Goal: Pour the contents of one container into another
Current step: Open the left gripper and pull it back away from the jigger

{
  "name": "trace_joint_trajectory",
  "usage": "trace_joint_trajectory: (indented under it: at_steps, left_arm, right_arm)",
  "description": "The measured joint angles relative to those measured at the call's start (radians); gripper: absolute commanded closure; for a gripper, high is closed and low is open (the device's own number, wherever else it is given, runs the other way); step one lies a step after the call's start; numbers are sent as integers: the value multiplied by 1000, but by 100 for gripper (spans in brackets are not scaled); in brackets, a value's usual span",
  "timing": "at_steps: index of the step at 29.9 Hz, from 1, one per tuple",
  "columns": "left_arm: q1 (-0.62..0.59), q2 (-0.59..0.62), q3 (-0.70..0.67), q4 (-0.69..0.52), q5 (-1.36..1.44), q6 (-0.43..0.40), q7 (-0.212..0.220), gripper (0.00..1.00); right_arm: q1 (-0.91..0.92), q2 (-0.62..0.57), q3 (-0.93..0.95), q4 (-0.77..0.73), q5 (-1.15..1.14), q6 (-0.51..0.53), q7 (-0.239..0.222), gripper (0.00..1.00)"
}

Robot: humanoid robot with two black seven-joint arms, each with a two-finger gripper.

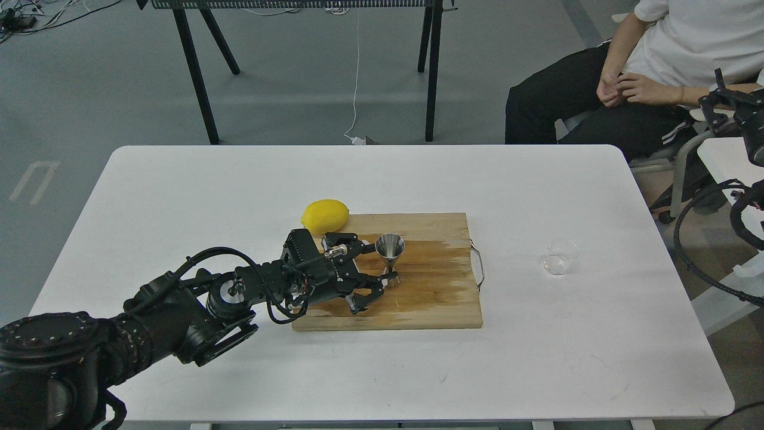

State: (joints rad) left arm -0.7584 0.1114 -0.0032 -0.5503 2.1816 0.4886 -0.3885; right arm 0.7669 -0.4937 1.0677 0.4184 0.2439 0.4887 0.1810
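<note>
The shiny steel jigger [389, 253] stands upright on the wooden cutting board [430, 298], at about its middle. My left gripper [382, 266] lies low over the board just left of the jigger. It is open, its fingertips [371, 249] flank the jigger's lower half, and I cannot tell whether they touch it. The small clear glass cup [560, 257] sits alone on the white table [179, 197], to the right of the board and far from the left gripper. A dark end of my right arm [725, 104] shows at the right edge, off the table; its fingers cannot be told apart.
A yellow lemon [325, 216] rests at the board's far left corner, close behind my left wrist. The board has a metal handle [479, 272] on its right side. A seated person [627, 83] is beyond the table's far right corner.
</note>
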Motion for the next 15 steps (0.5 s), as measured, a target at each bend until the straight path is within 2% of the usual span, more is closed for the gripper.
trace_joint_trajectory:
  at_steps: [7,11,15]
  left_arm:
    - [65,123,-2,-121,0,0,-40,34]
    - [86,206,-19,-212,0,0,-42,34]
    - [89,276,-105,-272,-95,0,-41,31]
  right_arm:
    - [0,0,0,1,0,0,-7,0]
    - [0,1,-1,1,0,0,-9,0]
    - [-1,1,-1,1,0,0,-5,0]
